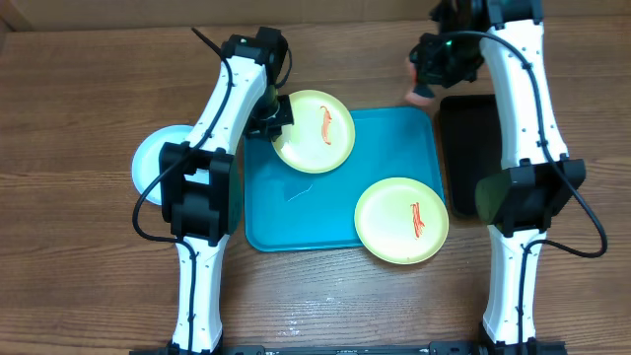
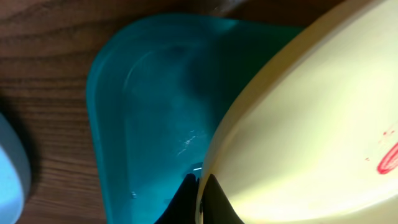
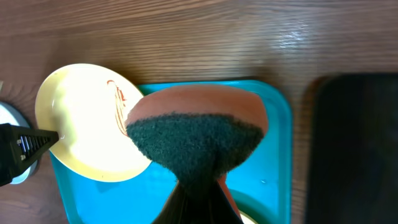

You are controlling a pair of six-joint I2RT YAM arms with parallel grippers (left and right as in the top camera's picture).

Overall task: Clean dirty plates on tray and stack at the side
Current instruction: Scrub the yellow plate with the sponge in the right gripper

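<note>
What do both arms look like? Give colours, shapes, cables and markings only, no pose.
The left arm and the right arm are built alike: slim white link shells joined by bulky black joint housings. Thin black cables loop loosely outside each arm. The jaws are black and tapered. No readable markings show.

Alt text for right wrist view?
Right gripper holds a sponge, green scrub side toward camera, in front of the blue tray. At left, a yellow plate with a red smear, the left gripper at its rim; black tray at right.
</note>
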